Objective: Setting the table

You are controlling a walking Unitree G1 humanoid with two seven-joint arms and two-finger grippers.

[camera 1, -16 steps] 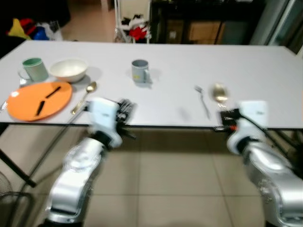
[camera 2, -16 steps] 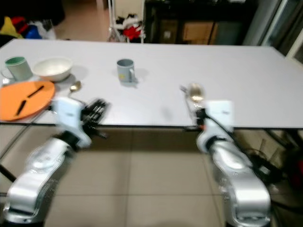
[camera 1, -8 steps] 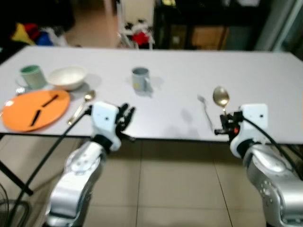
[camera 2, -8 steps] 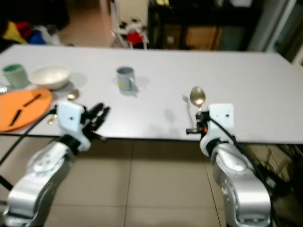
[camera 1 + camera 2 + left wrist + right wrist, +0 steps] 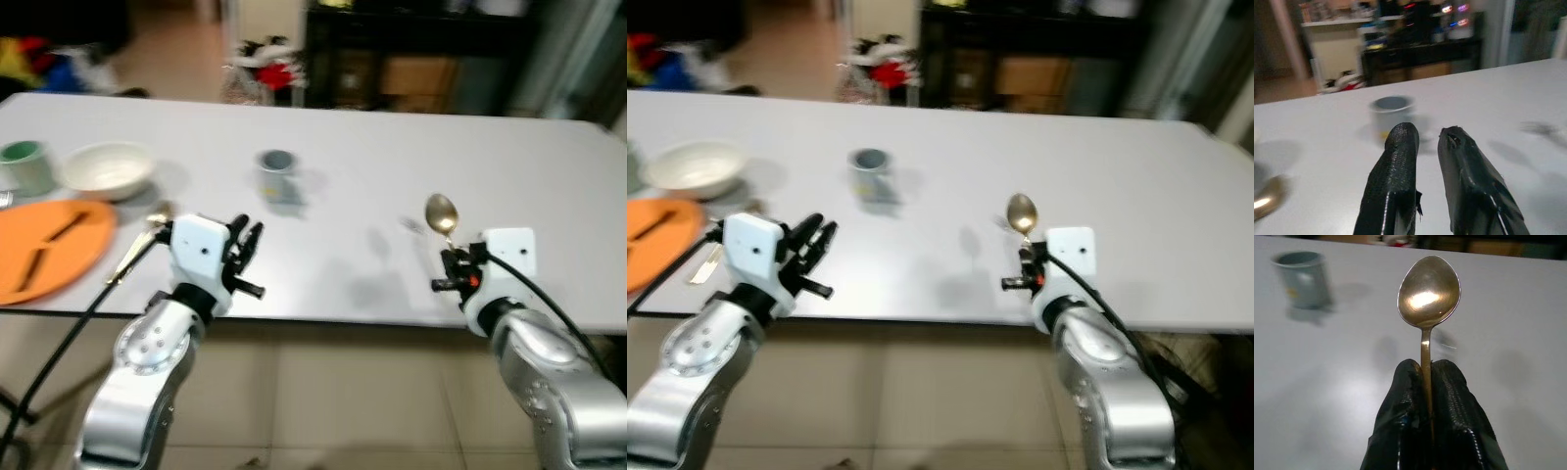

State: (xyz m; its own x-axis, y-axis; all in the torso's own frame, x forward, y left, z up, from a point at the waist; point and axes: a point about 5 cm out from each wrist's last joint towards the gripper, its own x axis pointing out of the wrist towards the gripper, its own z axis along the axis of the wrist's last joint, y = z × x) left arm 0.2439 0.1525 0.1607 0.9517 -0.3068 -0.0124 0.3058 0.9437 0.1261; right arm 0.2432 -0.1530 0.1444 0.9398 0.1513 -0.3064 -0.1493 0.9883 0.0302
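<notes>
Right gripper (image 5: 1425, 377) clamped tight on a gold spoon (image 5: 1428, 293), pinching the handle, bowl standing up and out past the fingertips. We hold it above the near edge of the white table (image 5: 372, 166), toward our right side. Spoon's long axis runs along the fingers, away from us.

Left gripper (image 5: 1422, 142) has nothing in it; fingers nearly together with a narrow gap between them, pointing at the grey mug (image 5: 1392, 110) straight ahead mid-table.

The laid place sits far to our left: orange plate (image 5: 44, 250) at the near edge, white bowl (image 5: 106, 168) and green mug (image 5: 22, 164) behind it, a second spoon (image 5: 142, 240) just right of the plate.

We judge the held spoon belongs to a fresh setting on our right. The tabletop with a fork on it lies directly ahead of and below the right gripper, so that arm is the nearer one; a short lowering forward should do.
</notes>
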